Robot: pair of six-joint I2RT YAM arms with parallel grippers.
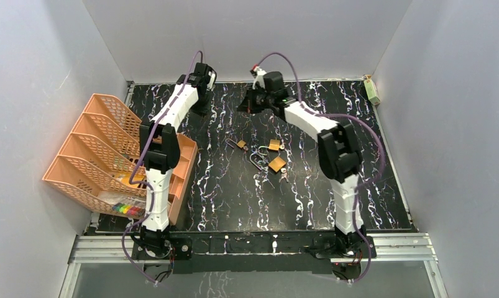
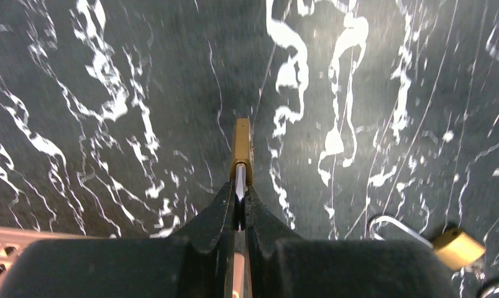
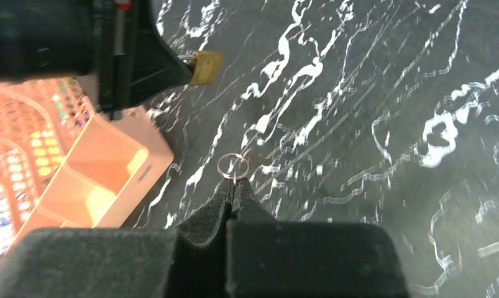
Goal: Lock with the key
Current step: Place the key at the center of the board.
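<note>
You've got the brass padlock (image 2: 241, 149) edge-on at centre of the left wrist view, shackle end pinched in the left gripper (image 2: 239, 187). At centre of the right wrist view, only a silver key ring (image 3: 233, 166) pokes from the closed right gripper (image 3: 233, 184); the rest is hidden.

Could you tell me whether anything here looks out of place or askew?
Several brass padlocks lie scattered in the middle, shackles open. The orange file rack sits tilted, reaching past the left edge of the table.

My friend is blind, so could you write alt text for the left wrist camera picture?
The shut left gripper holds a brass padlock edge-on over a black table veined with white. A second brass padlock lies at lower right, and a corner of an orange mesh tray shows at lower left.
</note>
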